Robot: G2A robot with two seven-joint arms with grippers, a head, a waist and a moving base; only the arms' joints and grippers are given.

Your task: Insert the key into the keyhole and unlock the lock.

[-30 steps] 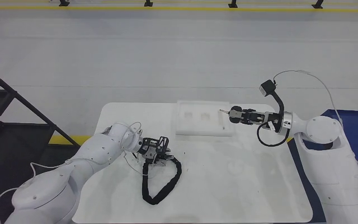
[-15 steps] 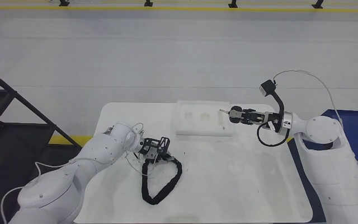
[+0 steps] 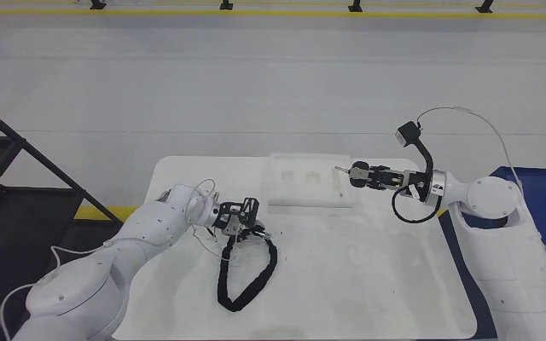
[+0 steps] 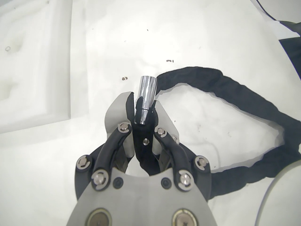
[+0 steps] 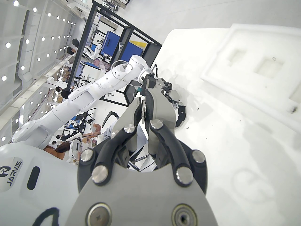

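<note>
Lock (image 4: 235,86), a black-sleeved chain loop, lies on the desk (image 3: 384,281) on the left arm's side, with one end held up by that arm. Desk: open white room between the two arms, and bare surface all round the loop before any edge. Foam tray (image 3: 299,194) sits at the far side, just beside the straight line between the arms; we judge a low approach could clip its corner. Left gripper (image 4: 143,99): fingers closed on the lock's black end piece, chrome cylinder (image 4: 147,90) sticking out past them. The trailing chain's weight could twist it in the grip. Keyhole face not visible to us. Right gripper (image 3: 351,173) hovers over the tray's corner, well apart from the lock, fingers closed on a thin metal piece we take for the key (image 5: 142,109). Risk: a skewed key pushes the cylinder aside rather than entering
</note>
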